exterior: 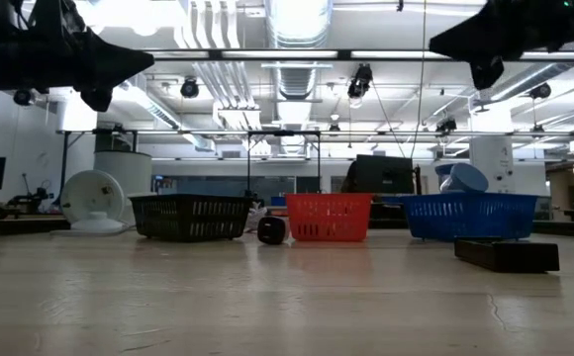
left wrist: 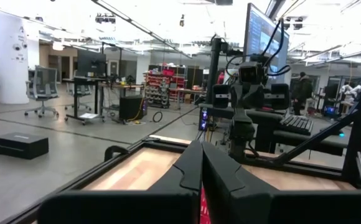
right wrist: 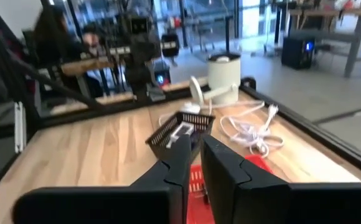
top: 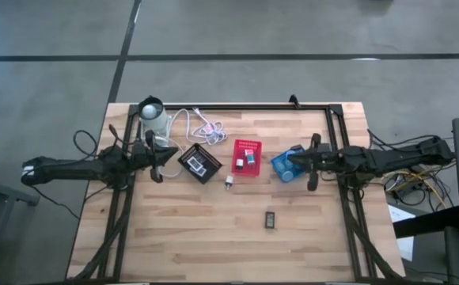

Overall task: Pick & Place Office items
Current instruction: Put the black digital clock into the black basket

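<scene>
Both arms hang raised above the table, touching nothing. My left gripper (top: 169, 155) (left wrist: 200, 149) is shut, just left of the black bin (top: 200, 163). My right gripper (top: 294, 163) (right wrist: 196, 148) is shut, over the blue bin (top: 285, 165). A pale-blue round piece (exterior: 462, 178) sits in the blue bin (exterior: 470, 216). Small teal and white pieces (top: 248, 157) lie in the red bin (top: 247, 146), and pale pieces lie in the black bin. A small black-and-white item (top: 229, 183) (exterior: 271, 229) and a black block (top: 270, 219) (exterior: 506, 254) lie on the bare table.
The white lamp (top: 152, 117) stands at the far left corner with its cable (top: 199, 125) coiled behind the bins. A black frame (top: 324, 106) runs along the far edge and both sides. Bare wood fills the near half of the table (top: 198, 245). A person shows beyond the table in the right wrist view.
</scene>
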